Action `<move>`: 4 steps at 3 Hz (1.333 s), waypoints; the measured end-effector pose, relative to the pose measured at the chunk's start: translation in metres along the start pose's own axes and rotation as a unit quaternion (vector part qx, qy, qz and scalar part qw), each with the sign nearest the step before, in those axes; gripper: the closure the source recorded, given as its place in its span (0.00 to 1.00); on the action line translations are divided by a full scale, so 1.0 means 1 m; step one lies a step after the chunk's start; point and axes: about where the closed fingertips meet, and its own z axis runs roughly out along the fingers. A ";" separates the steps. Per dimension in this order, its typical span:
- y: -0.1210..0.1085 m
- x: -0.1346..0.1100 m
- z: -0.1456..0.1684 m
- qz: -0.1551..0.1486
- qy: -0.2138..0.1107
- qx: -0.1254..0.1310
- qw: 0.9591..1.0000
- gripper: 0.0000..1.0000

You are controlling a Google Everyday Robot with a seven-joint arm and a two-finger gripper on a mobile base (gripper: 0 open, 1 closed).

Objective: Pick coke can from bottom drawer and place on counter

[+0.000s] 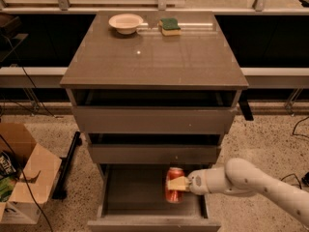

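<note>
Looking down on the grey three-drawer cabinet, I have the white two-finger gripper (176,183) reaching in from the right of the view over the open bottom drawer (135,192), the deepest grey one with a plain grey interior. Its cream-coloured fingers (173,182) are closed against the middle of the small red-orange cylindrical coke can (173,196), which stands upright, silver top up, in the drawer's right half near the right wall. I cannot tell whether the can's base touches the drawer floor. Just above the can is the front of the middle grey drawer (154,153), pulled out a little, and above that the top grey drawer (154,120), also ajar; both stand between the can and the large flat grey-brown glossy counter (154,57). Near the counter's far edge sit a shallow cream round bowl (126,22) and, near it to the right, a green-topped yellow sponge (170,26). On the speckled floor to the left lie an open brown cardboard box (24,178) and a black bar (67,166) near the cabinet's base
</note>
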 end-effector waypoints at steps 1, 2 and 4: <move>0.055 -0.026 -0.079 -0.122 -0.068 -0.030 0.990 1.00; 0.092 -0.040 -0.118 -0.193 -0.099 -0.040 0.975 1.00; 0.145 -0.051 -0.155 -0.276 -0.125 -0.016 0.953 1.00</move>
